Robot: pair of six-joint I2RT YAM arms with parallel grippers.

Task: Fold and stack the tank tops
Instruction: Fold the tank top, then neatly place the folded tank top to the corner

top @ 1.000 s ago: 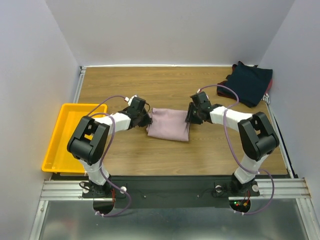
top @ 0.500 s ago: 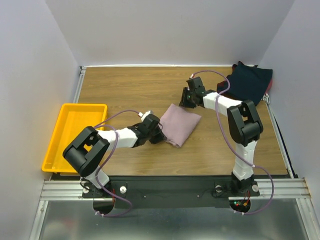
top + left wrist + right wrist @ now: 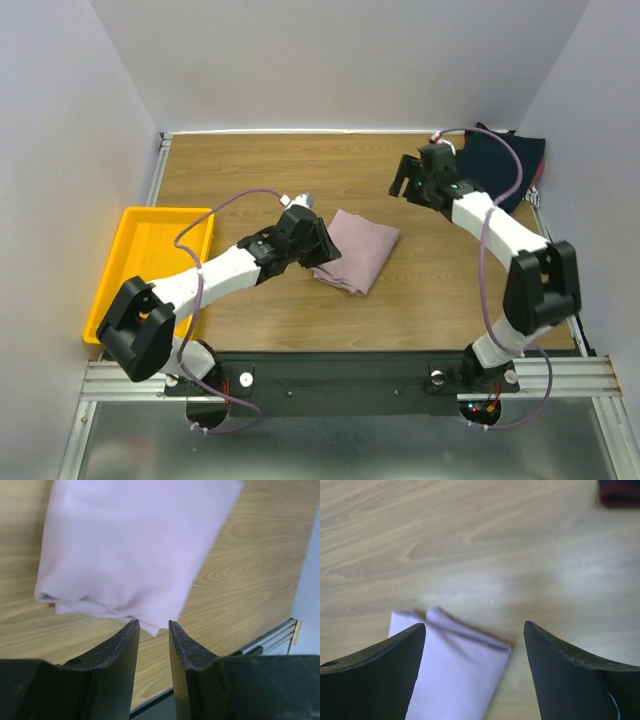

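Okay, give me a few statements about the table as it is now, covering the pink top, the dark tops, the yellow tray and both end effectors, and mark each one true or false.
1. The folded dusty pink knit tank top lies on the wooden table. True.
2. The right end effector is clamped on the pink top. False: it is open over bare wood, apart from the top.
3. The dark navy tank tops sit in the yellow plastic tray. False: they lie at the table's far right corner; the tray is at the left edge.
4. The left end effector is at a corner of the pink top. True.
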